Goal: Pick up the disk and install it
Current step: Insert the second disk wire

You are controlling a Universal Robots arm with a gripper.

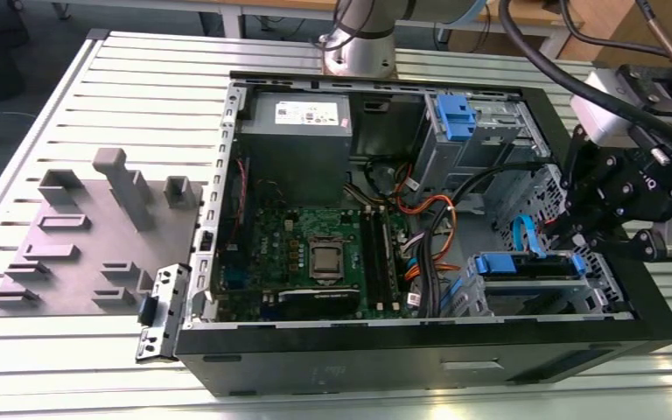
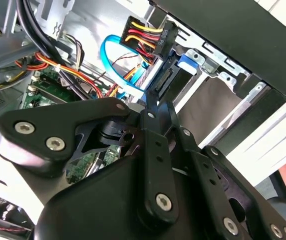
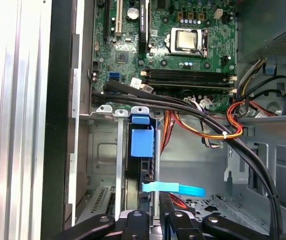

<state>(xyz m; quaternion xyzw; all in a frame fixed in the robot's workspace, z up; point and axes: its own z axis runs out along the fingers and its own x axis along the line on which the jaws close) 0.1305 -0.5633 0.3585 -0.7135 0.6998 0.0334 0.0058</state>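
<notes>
The disk point(image 1: 525, 265) sits inside the open computer case point(image 1: 430, 363), in the lower drive cage point(image 1: 535, 297) at the corner nearest the exterior view's right. It is not lying out on the slatted tabletop point(image 1: 137, 105). Its blue side rail faces up and out of the cage, and its long axis runs along the case's near wall, from the exterior view's left to right.

The claw point(image 1: 570, 234) hangs over the case's right-hand wall, just beside that cage. From it, the disk lies slightly down and toward the exterior view's left, very close. In the first wrist view the blue rail of the disk point(image 3: 142, 142) stands straight ahead of the claw point(image 3: 155, 222), lined up with the gap between the finger links.

In the second wrist view the claw point(image 2: 152, 102) is slightly open, with a narrow gap between its tips and nothing pinched between them, though the linkage hides part of this. The tips are at or just short of the black cable plug point(image 2: 162, 80) beside the disk point(image 2: 187, 61); contact cannot be told. The disk appears seated in its bay rather than carried
</notes>
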